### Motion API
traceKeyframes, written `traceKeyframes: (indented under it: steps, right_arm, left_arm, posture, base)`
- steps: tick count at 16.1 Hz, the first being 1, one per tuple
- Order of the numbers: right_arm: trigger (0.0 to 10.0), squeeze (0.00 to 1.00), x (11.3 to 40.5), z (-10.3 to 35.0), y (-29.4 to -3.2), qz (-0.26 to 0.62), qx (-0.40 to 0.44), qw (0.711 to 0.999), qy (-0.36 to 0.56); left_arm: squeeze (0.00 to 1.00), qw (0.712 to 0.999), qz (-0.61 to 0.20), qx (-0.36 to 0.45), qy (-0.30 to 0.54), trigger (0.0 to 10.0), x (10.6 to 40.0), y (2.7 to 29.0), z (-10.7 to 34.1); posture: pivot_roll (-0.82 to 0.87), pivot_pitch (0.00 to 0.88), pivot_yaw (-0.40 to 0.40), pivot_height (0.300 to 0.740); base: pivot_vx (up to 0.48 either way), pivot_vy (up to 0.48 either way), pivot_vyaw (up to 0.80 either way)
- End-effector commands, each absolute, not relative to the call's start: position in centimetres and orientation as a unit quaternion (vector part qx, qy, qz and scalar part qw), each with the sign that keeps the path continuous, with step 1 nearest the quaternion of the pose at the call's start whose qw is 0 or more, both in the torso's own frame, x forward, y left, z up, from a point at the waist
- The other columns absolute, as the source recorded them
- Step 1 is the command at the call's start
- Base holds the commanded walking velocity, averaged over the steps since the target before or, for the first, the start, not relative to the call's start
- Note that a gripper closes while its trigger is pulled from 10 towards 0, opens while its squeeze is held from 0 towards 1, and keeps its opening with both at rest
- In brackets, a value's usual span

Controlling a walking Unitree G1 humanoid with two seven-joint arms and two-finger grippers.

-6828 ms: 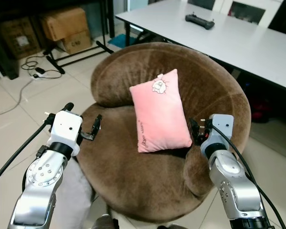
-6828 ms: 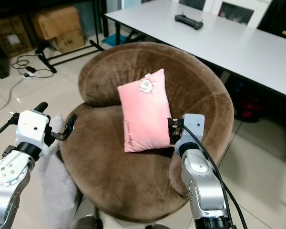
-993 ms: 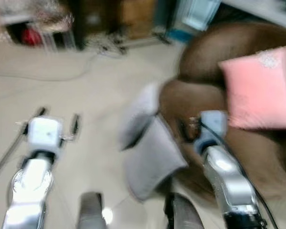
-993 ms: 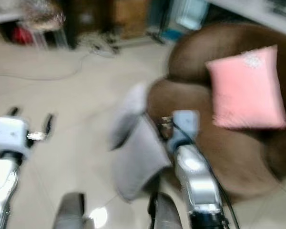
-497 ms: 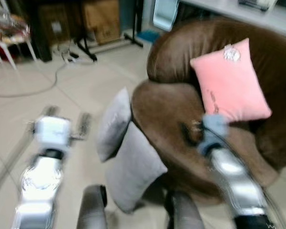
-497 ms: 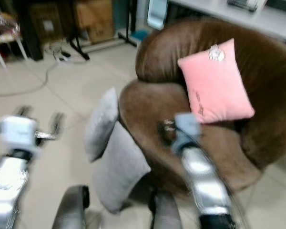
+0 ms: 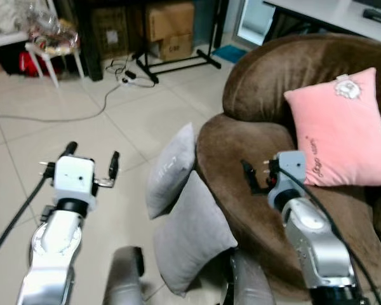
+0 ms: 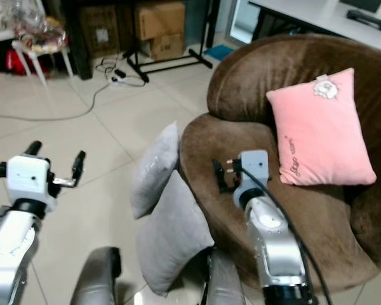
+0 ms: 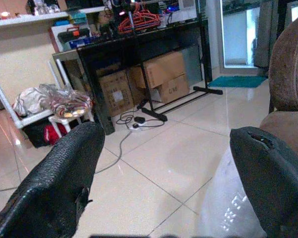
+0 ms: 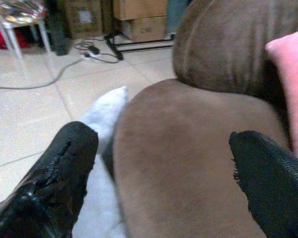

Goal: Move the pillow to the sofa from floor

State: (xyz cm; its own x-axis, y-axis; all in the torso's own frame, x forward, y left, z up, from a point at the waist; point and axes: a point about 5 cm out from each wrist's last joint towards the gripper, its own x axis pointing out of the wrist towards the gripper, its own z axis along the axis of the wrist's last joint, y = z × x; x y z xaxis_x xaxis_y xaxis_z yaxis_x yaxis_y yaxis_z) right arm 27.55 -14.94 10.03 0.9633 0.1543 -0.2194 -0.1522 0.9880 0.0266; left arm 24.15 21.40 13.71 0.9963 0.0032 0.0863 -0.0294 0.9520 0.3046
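Note:
Two grey pillows lean against the side of the round brown sofa: an upper one standing on the tiled floor and a lower one nearer me. A pink pillow rests against the sofa's back. My left gripper hovers open over bare floor, left of the grey pillows, with the upper grey pillow to the right of its fingers. My right gripper is open above the sofa's seat edge, holding nothing, and the grey pillow lies below it to one side.
Cardboard boxes and a black rack foot stand at the back. A cable and power strip lie on the tiles. A white stool is far left. A white table stands behind the sofa.
The camera has turned left and steadied; the blur is gone. The grey floor pillows now sit mid-view and the sofa at the right. Both grippers stay open and empty.

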Motion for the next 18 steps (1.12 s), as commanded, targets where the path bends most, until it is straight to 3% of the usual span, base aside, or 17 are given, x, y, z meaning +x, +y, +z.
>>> traceKeyframes:
  steps: [1, 6, 10, 11, 13, 15, 18]
  right_arm:
    - [10.0, 0.00, 27.5, 10.0, -14.5, 0.091, 0.010, 0.989, 0.112]
    - [10.0, 0.00, 26.9, 9.2, -13.4, 0.114, 0.014, 0.987, 0.116]
    - [10.0, 0.00, 27.0, 8.8, -13.2, 0.144, 0.002, 0.982, 0.125]
    - [10.0, 1.00, 27.2, 8.8, -13.1, 0.153, 0.011, 0.981, 0.123]
    - [10.0, 1.00, 27.6, 8.4, -12.9, 0.167, 0.022, 0.976, 0.135]
    - [10.0, 1.00, 28.0, 5.4, -12.9, 0.187, -0.029, 0.957, 0.217]
    - [10.0, 1.00, 29.4, 3.6, -12.6, 0.180, -0.034, 0.951, 0.249]
  left_arm:
    - [0.00, 0.986, 0.009, 0.161, -0.039, 10.0, 24.1, 21.4, 13.6]
    - [0.00, 0.980, -0.014, 0.197, -0.031, 10.0, 24.2, 22.7, 14.5]
    - [0.00, 0.980, -0.007, 0.200, -0.023, 10.0, 23.3, 23.6, 14.6]
    - [0.00, 0.979, -0.003, 0.201, -0.021, 10.0, 23.1, 23.8, 14.5]
    - [0.00, 0.980, -0.004, 0.199, -0.014, 10.0, 22.6, 24.0, 14.2]
    - [0.00, 0.982, -0.041, 0.185, 0.006, 10.0, 22.2, 23.5, 13.6]
    - [0.00, 0.974, -0.132, 0.176, 0.052, 10.0, 21.3, 22.5, 12.6]
  posture:
    - [0.07, 0.000, -0.063, 0.525]
    - [0.09, 0.000, 0.009, 0.470]
    - [0.09, 0.000, -0.017, 0.455]
    - [0.08, 0.000, -0.031, 0.455]
    - [0.07, 0.000, -0.042, 0.455]
    - [0.07, 0.000, -0.050, 0.455]
    - [0.10, 0.000, -0.069, 0.455]
  base:
    - [0.000, 0.000, 0.00]
    - [0.000, 0.000, 0.00]
    - [0.000, 0.000, 0.00]
    - [0.000, 0.000, 0.00]
    - [0.000, 0.000, 0.00]
    - [0.000, 0.000, 0.00]
    - [0.000, 0.000, 0.00]
